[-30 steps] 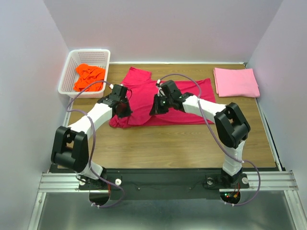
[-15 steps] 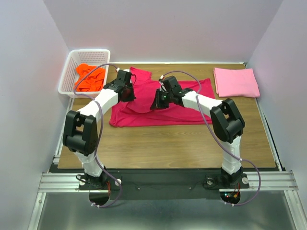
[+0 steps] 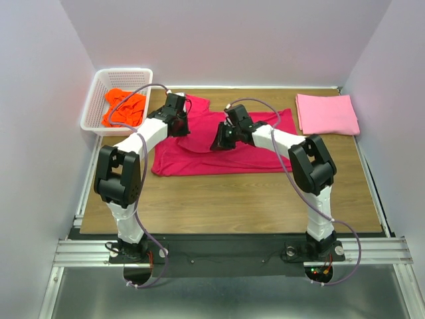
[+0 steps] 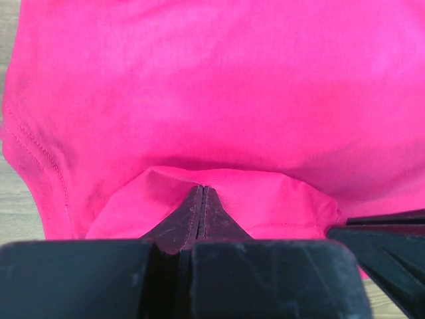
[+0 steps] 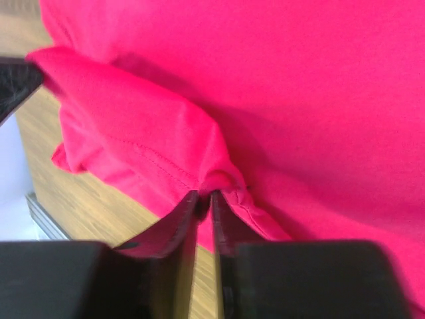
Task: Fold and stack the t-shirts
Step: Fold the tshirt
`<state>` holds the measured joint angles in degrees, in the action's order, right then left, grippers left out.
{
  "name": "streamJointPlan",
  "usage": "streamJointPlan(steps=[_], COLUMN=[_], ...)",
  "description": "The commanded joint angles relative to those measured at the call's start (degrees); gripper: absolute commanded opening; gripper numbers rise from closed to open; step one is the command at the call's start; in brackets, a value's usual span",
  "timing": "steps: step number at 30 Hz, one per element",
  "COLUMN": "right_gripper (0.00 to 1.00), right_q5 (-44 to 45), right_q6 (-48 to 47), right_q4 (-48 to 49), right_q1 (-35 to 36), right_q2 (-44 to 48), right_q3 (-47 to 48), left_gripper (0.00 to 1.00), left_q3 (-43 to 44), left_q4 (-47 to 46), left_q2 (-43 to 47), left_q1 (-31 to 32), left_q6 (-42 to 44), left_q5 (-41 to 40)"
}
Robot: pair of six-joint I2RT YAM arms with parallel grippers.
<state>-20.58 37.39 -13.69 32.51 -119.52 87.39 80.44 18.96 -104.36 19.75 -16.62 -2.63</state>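
Observation:
The crimson-red t-shirt (image 3: 229,158) lies spread across the middle of the table, its left part folded over onto itself. My left gripper (image 3: 179,127) is at the shirt's far left, shut on a fold of the crimson cloth (image 4: 219,93), with its jaws (image 4: 201,189) pressed together. My right gripper (image 3: 218,145) is over the shirt's middle. Its jaws (image 5: 206,196) stand a thin slit apart, with a bunched hem of the crimson cloth (image 5: 226,178) caught at the tips. The light pink t-shirt (image 3: 327,113) lies folded at the far right. The bright orange t-shirt (image 3: 123,107) is crumpled in the basket.
A white lattice basket (image 3: 91,109) stands at the far left corner. Bare wooden tabletop (image 3: 232,199) runs along the near side between the shirt and the arm bases. Pale walls close in the left, back and right.
My left gripper has carried its fold of the shirt a little farther away from me. My right gripper shifted slightly toward the back, and its jaws eased a little apart.

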Motion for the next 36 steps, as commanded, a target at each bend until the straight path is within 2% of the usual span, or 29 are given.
streamJointPlan(steps=[1,2,4,7,8,10,14,16,20,22,25,36], right_gripper=[0.27,0.35,0.42,0.56,0.62,0.66,0.77,0.79,0.82,0.83,0.84,0.85], right_q5=[3.3,4.4,5.7,7.9,8.7,8.7,7.0,7.2,6.6,6.5,6.7,15.5], right_q6=[2.3,2.3,0.7,-3.9,-6.9,-9.9,-18.2,-22.7,-29.7,-31.2,-33.8,-42.2], right_q4=[1.0,1.0,1.0,0.8,0.5,0.3,-0.6,-1.1,-2.0,-2.2,-2.7,-4.8], right_q1=[-1.2,-1.4,-1.4,-1.4,-1.4,-1.3,-0.9,-0.1,1.6,2.2,3.9,9.6], right_q2=[0.4,0.8,1.4,2.9,3.3,4.2,4.7,4.7,4.4,3.8,1.8,-5.3], right_q3=[2.0,1.9,2.0,2.0,2.0,2.0,3.8,5.0,7.2,8.4,10.0,15.4], left_gripper=[0.09,0.12,0.18,0.44,0.61,0.72,0.71,0.67,0.53,0.51,0.36,0.29], left_q3=[3.1,3.1,3.8,5.3,5.7,5.9,2.5,-2.4,-14.7,-18.0,-22.8,-28.7], left_q4=[-1.6,-2.0,-2.2,-2.3,-2.2,-1.8,-0.2,0.1,-0.3,-0.9,-1.7,-2.3], left_q2=[-0.4,-0.6,-0.4,1.3,2.0,4.9,10.0,13.5,18.4,19.0,19.5,16.6], left_q1=[-0.5,-0.5,-0.7,-0.6,-0.7,-0.9,-1.5,-1.6,-2.2,-2.7,-3.5,-8.5], left_q6=[0.0,-0.1,-0.6,-0.9,-1.1,-1.5,-3.5,-5.0,-7.5,-8.5,-9.0,-9.0], left_q5=[-0.6,-0.4,-0.5,-1.1,-2.2,-3.2,-5.3,-5.6,-4.9,-4.0,-3.4,-2.3])
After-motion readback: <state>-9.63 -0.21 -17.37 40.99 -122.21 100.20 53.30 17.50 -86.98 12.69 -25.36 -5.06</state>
